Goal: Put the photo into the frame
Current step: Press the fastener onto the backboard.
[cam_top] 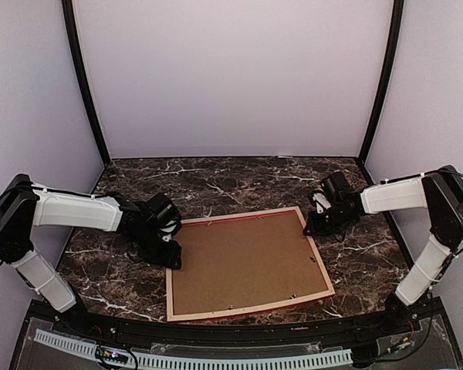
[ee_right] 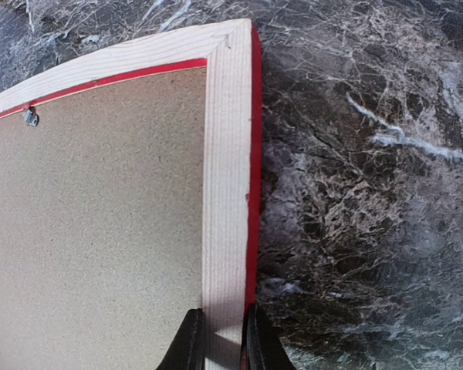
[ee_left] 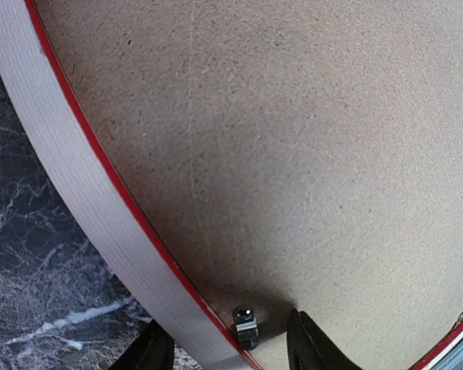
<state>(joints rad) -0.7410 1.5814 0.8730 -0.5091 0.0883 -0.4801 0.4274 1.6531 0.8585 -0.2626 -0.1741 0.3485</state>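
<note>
The frame (cam_top: 247, 311) lies face down on the marble table, pale wood up with red along its edges. A brown backing board (cam_top: 247, 262) fills it, and the photo is hidden. My left gripper (cam_top: 172, 254) is at the frame's left side. In the left wrist view it (ee_left: 226, 325) stands open astride the rail (ee_left: 85, 200) and a small metal clip (ee_left: 245, 324); one finger is outside the rail, the other over the board (ee_left: 293, 139). My right gripper (cam_top: 315, 223) is near the far right corner. Its jaws (ee_right: 224, 312) are shut on the right rail (ee_right: 225, 154).
Dark marble tabletop (cam_top: 216, 181) surrounds the frame, with pale walls behind and at the sides. Another metal clip (ee_right: 31, 117) sits on the board's far edge. More small clips show along the near rail (cam_top: 293, 295).
</note>
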